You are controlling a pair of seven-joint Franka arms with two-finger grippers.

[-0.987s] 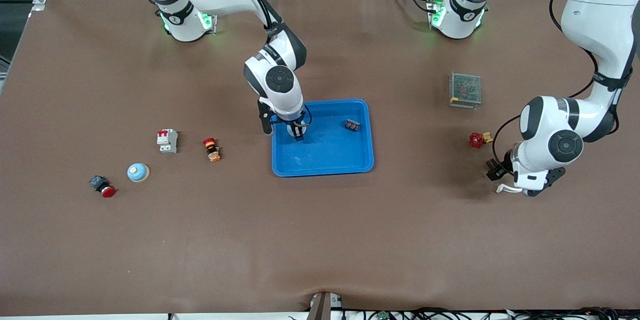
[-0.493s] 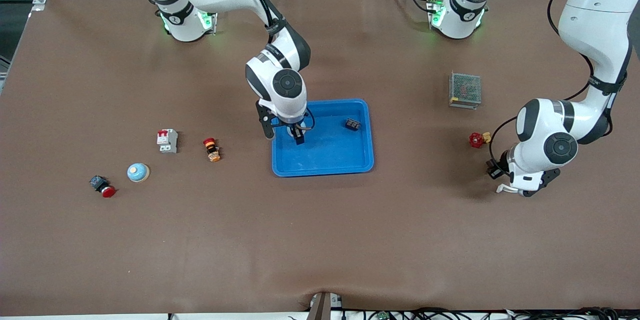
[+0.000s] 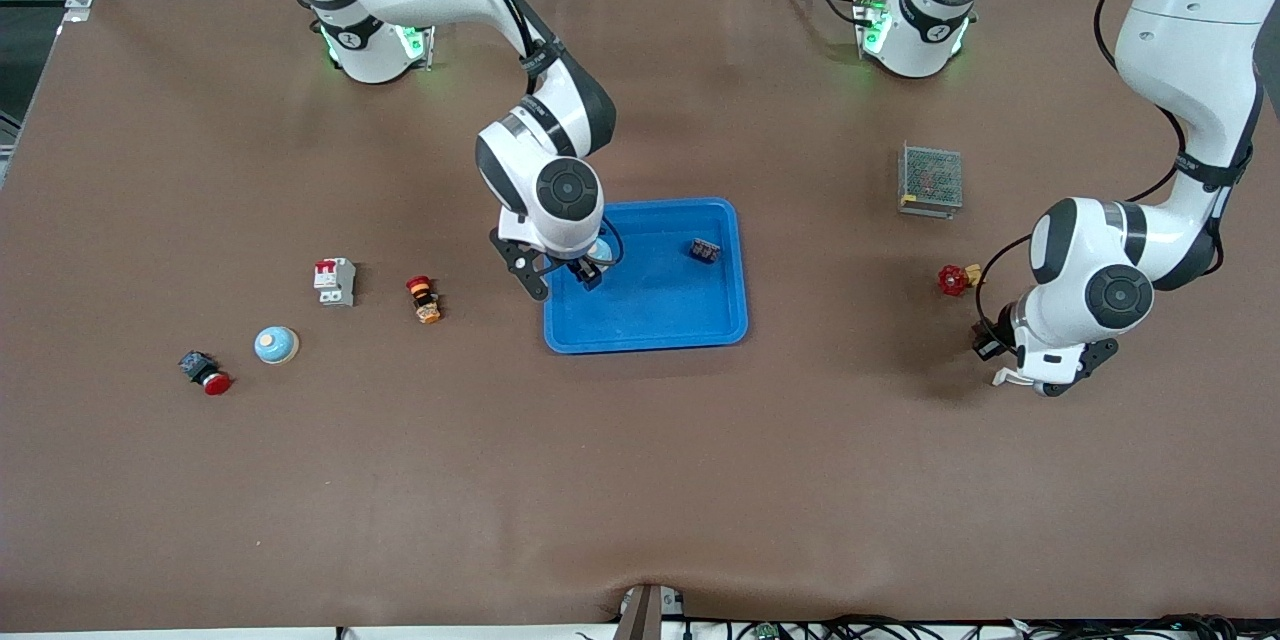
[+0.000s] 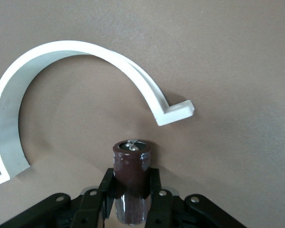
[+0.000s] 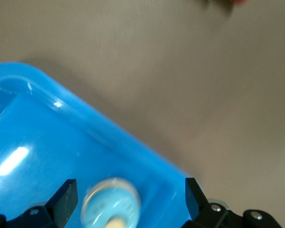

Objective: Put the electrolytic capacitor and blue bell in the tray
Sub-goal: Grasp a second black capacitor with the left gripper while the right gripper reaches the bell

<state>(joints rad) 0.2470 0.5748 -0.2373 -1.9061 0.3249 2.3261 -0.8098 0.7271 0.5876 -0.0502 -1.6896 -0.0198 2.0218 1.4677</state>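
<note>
While the front view hides it, the left wrist view shows the left claw clamped on the capacitor beside a white clip. Over the tray, the right claw stands apart above a blue bell lying inside.

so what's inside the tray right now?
In the blue tray: a small dark component and a blue bell, lying between the right end effector's open fingers. The wrist hides part of the floor.

Bell in tray; capacitor on table.
</note>
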